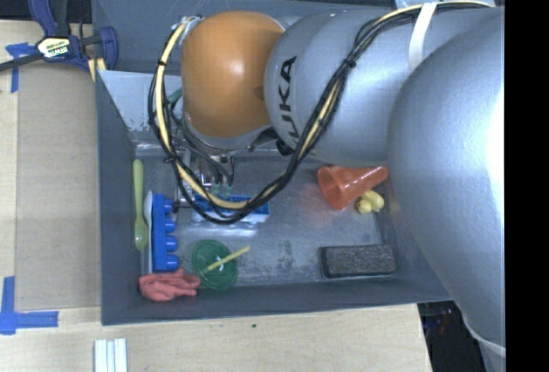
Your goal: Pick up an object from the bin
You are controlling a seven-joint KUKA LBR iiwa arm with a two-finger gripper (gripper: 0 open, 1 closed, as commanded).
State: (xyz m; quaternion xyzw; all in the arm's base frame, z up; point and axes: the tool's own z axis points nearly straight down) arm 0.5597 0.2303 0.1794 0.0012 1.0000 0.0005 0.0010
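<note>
My gripper [212,167] hangs under the arm's wrist in the left middle of the bin, low over a flat blue and white packet [243,213]. Cables cross in front of it. Just to the left of the packet stands a blue studded block [163,234]. A green round lid with a yellow stick across it [214,264] lies right below the packet. I see nothing held in the gripper.
A pale green spoon [139,203] lies along the left wall. A pink squashy lump [167,285] sits at the front left. An orange cone [346,184] with a small yellow piece [371,204] lies to the right, a dark grey sponge block [358,261] at the front right.
</note>
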